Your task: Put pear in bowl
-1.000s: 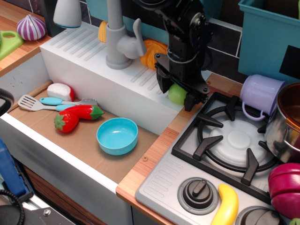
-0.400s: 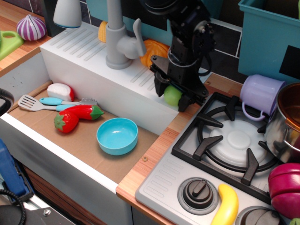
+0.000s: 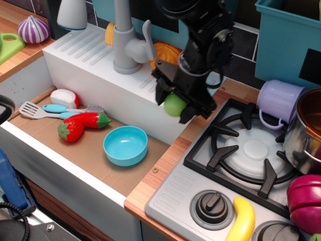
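The light-green pear (image 3: 174, 105) is held between the black fingers of my gripper (image 3: 173, 106), lifted off the right end of the white drainboard. The gripper is shut on the pear; most of the fruit shows below the gripper body. The light-blue bowl (image 3: 125, 145) sits empty on the brown floor of the sink, below and to the left of the pear.
A grey faucet (image 3: 125, 42) and orange pumpkin (image 3: 163, 52) stand on the white drainboard behind. A red pepper (image 3: 90, 120), strawberry (image 3: 70, 131), spatula (image 3: 42, 109) lie left of the bowl. The stove (image 3: 251, 150), lilac mug (image 3: 278, 100), steel pot (image 3: 306, 130) and banana (image 3: 243, 221) are right.
The gripper has carried the pear left and slightly toward the front, from the right end of the drainboard out over the sink's right edge. The bowl has not moved.
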`<state>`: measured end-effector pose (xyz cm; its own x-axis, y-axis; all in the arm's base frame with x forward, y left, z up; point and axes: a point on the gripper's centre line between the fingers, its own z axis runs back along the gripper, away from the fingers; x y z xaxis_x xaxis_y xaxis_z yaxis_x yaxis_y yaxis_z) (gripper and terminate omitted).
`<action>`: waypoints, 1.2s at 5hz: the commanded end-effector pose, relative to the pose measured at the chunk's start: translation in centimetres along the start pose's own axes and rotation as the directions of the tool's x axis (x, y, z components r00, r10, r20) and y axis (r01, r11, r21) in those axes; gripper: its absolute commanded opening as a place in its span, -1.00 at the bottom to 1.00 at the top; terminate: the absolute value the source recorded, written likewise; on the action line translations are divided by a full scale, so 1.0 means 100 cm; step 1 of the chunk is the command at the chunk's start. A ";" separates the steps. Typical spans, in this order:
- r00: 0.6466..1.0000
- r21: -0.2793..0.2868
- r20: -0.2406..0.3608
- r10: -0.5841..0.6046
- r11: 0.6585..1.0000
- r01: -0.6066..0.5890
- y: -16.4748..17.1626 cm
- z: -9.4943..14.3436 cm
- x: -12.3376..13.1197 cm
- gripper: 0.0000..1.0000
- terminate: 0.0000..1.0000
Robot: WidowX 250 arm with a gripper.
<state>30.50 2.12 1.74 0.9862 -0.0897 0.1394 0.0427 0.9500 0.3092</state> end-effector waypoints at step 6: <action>0.997 0.035 -0.066 0.039 0.999 -0.037 0.052 -0.037 -0.047 1.00 -1.00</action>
<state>25.98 8.31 -1.93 0.9983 -0.0382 0.0433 0.0218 0.9437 0.3301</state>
